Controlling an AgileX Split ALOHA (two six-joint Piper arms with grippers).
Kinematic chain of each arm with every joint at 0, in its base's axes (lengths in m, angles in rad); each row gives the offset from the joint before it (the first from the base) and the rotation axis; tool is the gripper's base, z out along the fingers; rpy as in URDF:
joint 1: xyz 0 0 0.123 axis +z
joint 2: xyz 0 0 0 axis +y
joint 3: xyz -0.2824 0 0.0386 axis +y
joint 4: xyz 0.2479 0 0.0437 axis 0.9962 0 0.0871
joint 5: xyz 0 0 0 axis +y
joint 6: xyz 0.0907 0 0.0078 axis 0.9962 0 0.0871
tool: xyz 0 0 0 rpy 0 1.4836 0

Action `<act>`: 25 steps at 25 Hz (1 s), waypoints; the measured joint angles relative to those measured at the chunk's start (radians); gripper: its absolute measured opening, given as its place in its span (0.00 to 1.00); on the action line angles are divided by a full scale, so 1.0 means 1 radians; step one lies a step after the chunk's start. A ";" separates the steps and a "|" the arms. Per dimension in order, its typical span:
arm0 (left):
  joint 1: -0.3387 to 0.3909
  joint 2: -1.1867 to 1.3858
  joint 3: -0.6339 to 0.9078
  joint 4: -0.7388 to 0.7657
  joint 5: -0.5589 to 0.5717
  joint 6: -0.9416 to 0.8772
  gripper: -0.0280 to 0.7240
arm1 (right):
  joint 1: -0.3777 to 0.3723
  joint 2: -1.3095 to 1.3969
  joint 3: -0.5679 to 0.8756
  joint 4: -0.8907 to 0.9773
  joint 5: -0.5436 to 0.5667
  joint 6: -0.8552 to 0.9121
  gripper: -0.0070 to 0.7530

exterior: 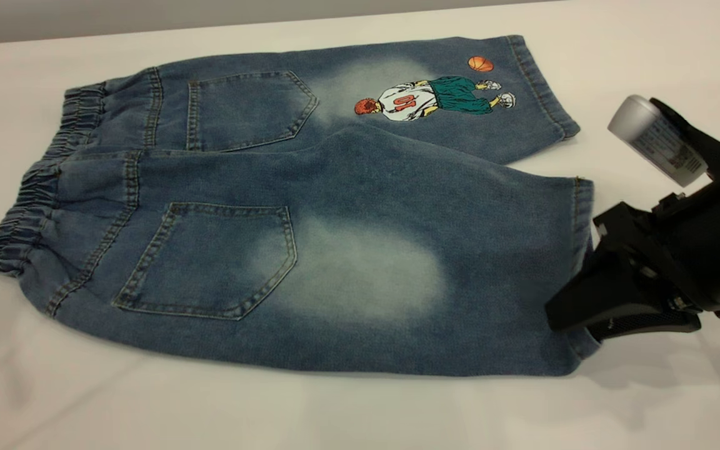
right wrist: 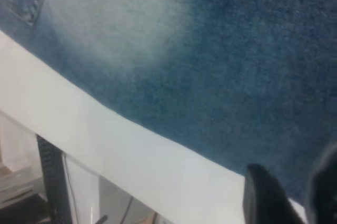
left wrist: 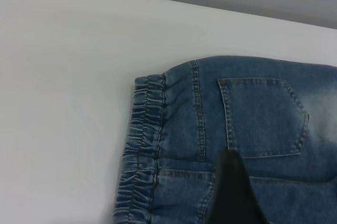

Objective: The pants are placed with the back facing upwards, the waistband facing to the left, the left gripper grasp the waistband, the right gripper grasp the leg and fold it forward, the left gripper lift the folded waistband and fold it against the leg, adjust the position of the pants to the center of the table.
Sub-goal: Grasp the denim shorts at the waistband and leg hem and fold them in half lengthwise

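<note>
Closing right gripper (exterior: pixel 575 325), jaws part open, on leg (exterior: pixel 360 275) hem corner; left gripper (left wrist: pixel 234 192) hovering over waistband (left wrist: pixel 139 145), part open. Needing both denim layers before folding.

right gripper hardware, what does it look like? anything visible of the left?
The right gripper is matte black with wedge-shaped jaws, and a silver cylinder with a printed label sits on top. Of the left gripper, only one dark, tapered finger shows, in its own wrist view; no markings can be made out on it.
</note>
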 joint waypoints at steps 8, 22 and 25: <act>0.000 0.000 0.000 0.000 0.000 0.000 0.59 | 0.000 0.000 0.000 -0.006 -0.031 0.000 0.02; 0.000 0.129 0.002 0.007 0.125 0.000 0.59 | 0.000 -0.017 -0.011 -0.015 -0.032 0.000 0.02; 0.000 0.202 0.003 0.031 0.117 -0.002 0.59 | 0.000 -0.039 -0.011 -0.020 -0.032 0.001 0.02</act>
